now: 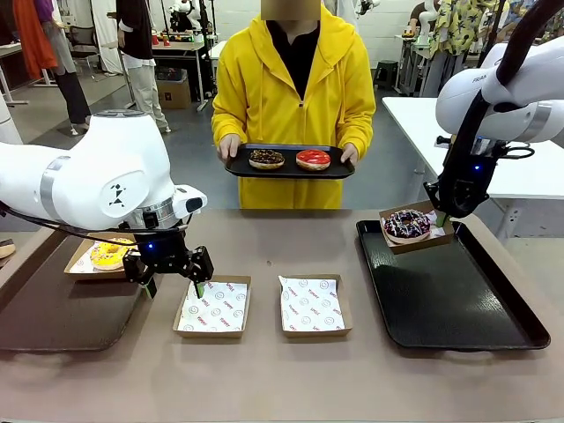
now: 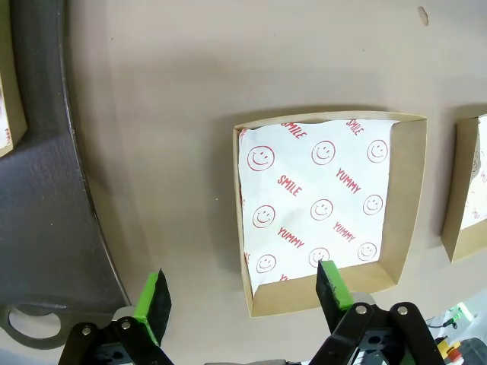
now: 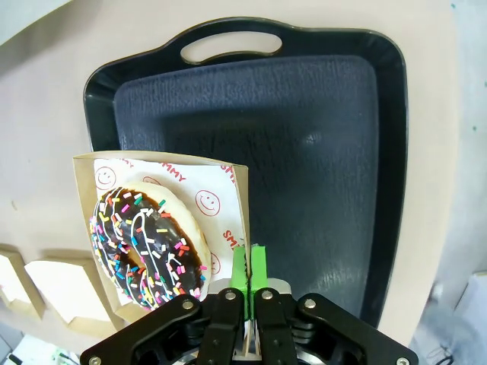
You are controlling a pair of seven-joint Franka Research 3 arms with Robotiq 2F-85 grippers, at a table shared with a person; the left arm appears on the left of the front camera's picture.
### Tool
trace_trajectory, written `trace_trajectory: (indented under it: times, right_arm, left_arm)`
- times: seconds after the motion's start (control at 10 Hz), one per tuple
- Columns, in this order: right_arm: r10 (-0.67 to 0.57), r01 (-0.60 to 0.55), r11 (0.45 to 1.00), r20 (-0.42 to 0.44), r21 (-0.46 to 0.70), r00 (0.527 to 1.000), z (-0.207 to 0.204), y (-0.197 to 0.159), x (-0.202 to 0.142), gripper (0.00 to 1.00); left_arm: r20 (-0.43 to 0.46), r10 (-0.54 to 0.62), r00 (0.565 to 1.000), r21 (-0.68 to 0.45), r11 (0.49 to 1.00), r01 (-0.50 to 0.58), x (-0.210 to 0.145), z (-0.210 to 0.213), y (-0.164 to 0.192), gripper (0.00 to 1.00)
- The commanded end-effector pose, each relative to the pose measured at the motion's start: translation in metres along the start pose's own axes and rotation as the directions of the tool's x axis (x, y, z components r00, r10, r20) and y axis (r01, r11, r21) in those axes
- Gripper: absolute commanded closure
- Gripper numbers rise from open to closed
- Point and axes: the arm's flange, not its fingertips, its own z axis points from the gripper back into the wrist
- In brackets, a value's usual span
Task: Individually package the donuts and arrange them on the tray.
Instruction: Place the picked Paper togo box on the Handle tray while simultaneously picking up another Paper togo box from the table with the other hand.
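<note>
R claw (image 1: 441,217) is pressed together on the side wall of a cardboard box (image 1: 394,245) w/ the purple sprinkled donut (image 1: 406,224) inside, held up over the far-left corner of the black tray (image 1: 458,304). The box hangs from the claw toward the table's middle, so its outer edge sits over or just past the tray rim (can't tell which, as it's raised). Prob needs a small shift right before lowering; rest of that tray is bare, lots of room. L claw (image 1: 174,284) is spread wide, low over the far-left corner of an empty box (image 1: 214,307), 2nd empty box (image 1: 313,306) near it. Yellow donut (image 1: 109,255) sits boxed on the brown tray (image 1: 44,308). Person holds a small tray (image 1: 289,173) w/ chocolate donut (image 1: 266,159) & red donut (image 1: 313,159), not yet boxed
</note>
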Motion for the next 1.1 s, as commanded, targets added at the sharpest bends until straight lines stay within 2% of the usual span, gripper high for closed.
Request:
trace_trajectory:
  times: [0.0,0.4,1.0]
  right_arm:
    - [0.014,-0.014,1.000,-0.003,-0.021,1.000,-0.008,0.001,0.009,0.98]
    - [0.025,-0.026,0.999,-0.044,-0.034,0.999,-0.044,0.007,0.027,0.98]
    - [0.029,-0.031,0.999,-0.054,-0.032,0.998,-0.066,0.007,0.042,0.98]
  left_arm:
    - [-0.020,0.003,1.000,-0.031,1.000,-0.004,0.004,-0.005,0.006,0.00]
    - [-0.030,0.013,0.999,-0.042,0.999,-0.014,0.006,-0.016,0.013,0.00]
    - [-0.064,0.007,0.998,-0.007,1.000,-0.008,0.012,-0.038,0.001,0.00]
